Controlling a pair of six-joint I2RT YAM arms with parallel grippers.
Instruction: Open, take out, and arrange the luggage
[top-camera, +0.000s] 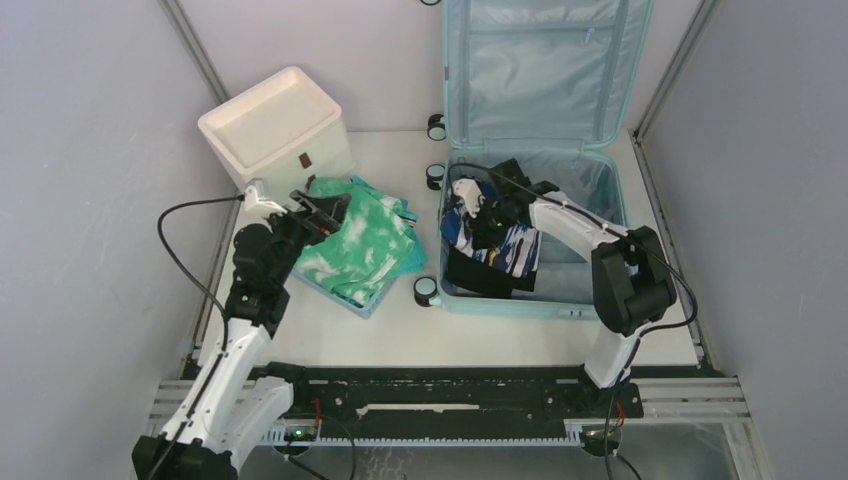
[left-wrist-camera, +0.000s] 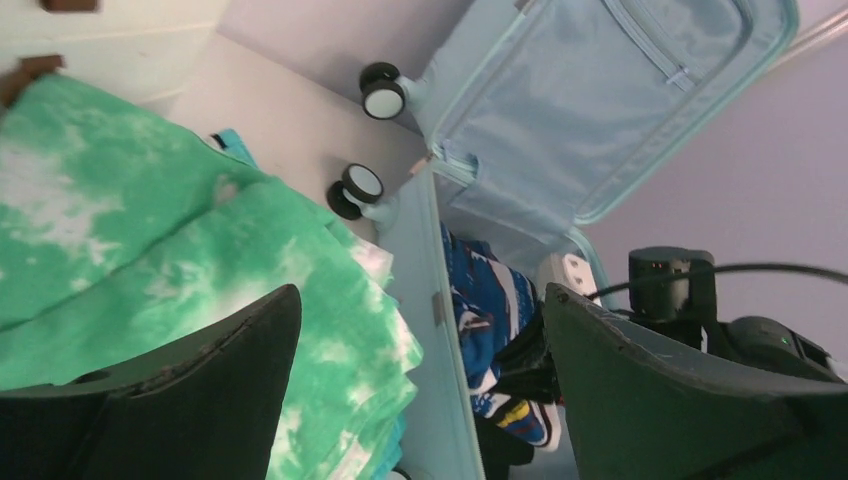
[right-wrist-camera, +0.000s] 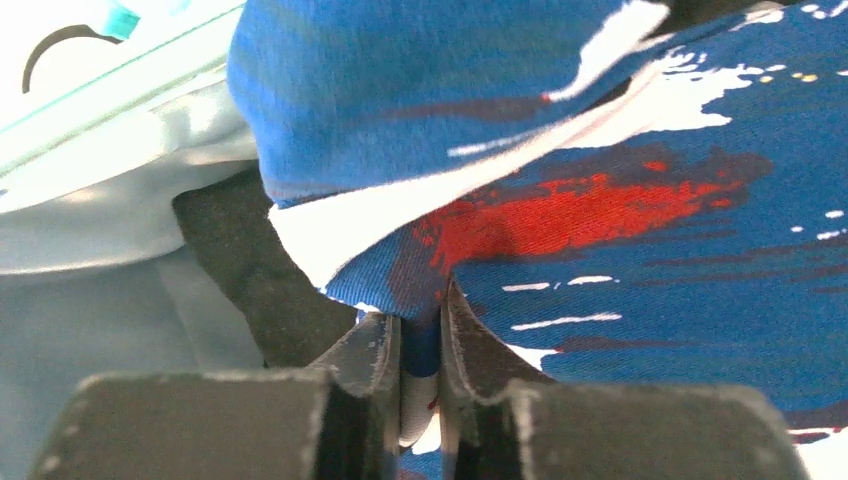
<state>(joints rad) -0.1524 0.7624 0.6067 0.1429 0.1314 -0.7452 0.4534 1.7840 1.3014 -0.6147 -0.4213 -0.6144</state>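
Observation:
The luggage (top-camera: 545, 60), a large light-blue suitcase, lies open with its lid upright against the back wall. Inside the base sit a blue-and-white patterned garment (top-camera: 505, 250) and a black garment (top-camera: 478, 275). My right gripper (top-camera: 478, 213) reaches into the base. The right wrist view shows that gripper (right-wrist-camera: 420, 320) shut on a fold of the patterned garment (right-wrist-camera: 620, 120). My left gripper (top-camera: 320, 212) hangs open over a green tie-dye garment (top-camera: 365, 240) left of the suitcase. In the left wrist view its fingers (left-wrist-camera: 200, 370) stand wide apart with nothing between them, above the green cloth (left-wrist-camera: 150, 230).
A white box (top-camera: 275, 125) with a brown tag stands at the back left. The green garment rests on a small blue basket (top-camera: 372, 302). The suitcase wheels (top-camera: 436, 126) stick out towards the table's middle. Grey walls close in both sides.

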